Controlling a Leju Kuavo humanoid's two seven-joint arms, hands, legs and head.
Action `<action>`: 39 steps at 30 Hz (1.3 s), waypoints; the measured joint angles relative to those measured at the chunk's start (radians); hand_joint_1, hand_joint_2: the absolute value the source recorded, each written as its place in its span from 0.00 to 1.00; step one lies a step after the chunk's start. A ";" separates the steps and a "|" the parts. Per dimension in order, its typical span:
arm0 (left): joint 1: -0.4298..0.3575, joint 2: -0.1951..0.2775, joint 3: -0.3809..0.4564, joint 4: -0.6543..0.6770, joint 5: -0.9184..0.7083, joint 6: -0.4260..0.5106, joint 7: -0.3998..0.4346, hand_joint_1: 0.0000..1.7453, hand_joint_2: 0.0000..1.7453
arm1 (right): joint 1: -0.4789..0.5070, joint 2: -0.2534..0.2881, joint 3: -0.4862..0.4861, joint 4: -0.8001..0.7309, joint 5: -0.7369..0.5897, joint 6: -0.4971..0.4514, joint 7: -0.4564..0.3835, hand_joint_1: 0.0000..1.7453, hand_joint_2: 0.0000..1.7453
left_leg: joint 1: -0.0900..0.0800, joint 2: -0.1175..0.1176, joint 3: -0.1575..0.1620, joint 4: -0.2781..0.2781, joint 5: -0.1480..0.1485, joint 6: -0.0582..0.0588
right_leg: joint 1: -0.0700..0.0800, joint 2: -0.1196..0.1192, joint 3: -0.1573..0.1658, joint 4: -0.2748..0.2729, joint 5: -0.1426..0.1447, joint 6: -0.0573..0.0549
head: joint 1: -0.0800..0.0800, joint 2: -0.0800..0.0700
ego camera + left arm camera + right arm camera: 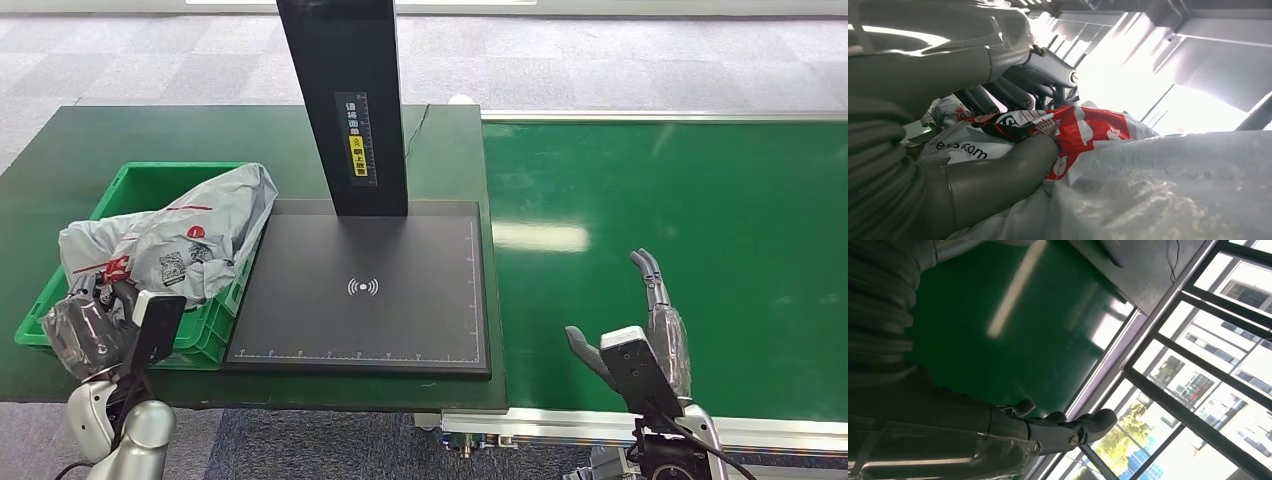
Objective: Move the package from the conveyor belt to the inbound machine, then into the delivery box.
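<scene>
Left robot hand (88, 322) gripping package (170, 240) (long axis near-left to far-right) over box (140, 185).

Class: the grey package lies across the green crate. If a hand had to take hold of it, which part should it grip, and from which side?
Probably the near end of the package, from the robot's left. It is a soft, crumpled bag that bunches easily, and that end overhangs the crate rim. The left hand already pinches its red-printed corner there.
</scene>
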 joint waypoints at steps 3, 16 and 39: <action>0.005 0.000 0.027 0.015 0.003 -0.003 0.002 1.00 1.00 | 0.000 -0.001 0.000 0.000 0.000 0.000 0.000 0.00 1.00 | 0.000 0.000 0.000 0.000 0.000 0.000 | 0.000 0.000 0.000 0.000 0.000 0.000 | 0.000 0.000; 0.014 0.000 0.053 0.060 0.006 -0.052 0.002 0.00 1.00 | -0.004 -0.004 0.000 0.001 -0.004 0.002 -0.001 0.00 1.00 | 0.000 0.000 0.000 0.000 0.000 0.000 | 0.000 0.000 0.000 0.000 0.000 0.000 | 0.000 0.000; 0.050 -0.040 -0.042 -0.027 0.649 -0.006 -0.448 0.00 1.00 | -0.037 -0.013 0.019 0.029 -0.049 0.039 -0.031 0.00 1.00 | 0.000 0.000 0.000 0.000 0.000 0.000 | 0.000 0.000 0.000 0.000 0.000 0.000 | 0.000 0.000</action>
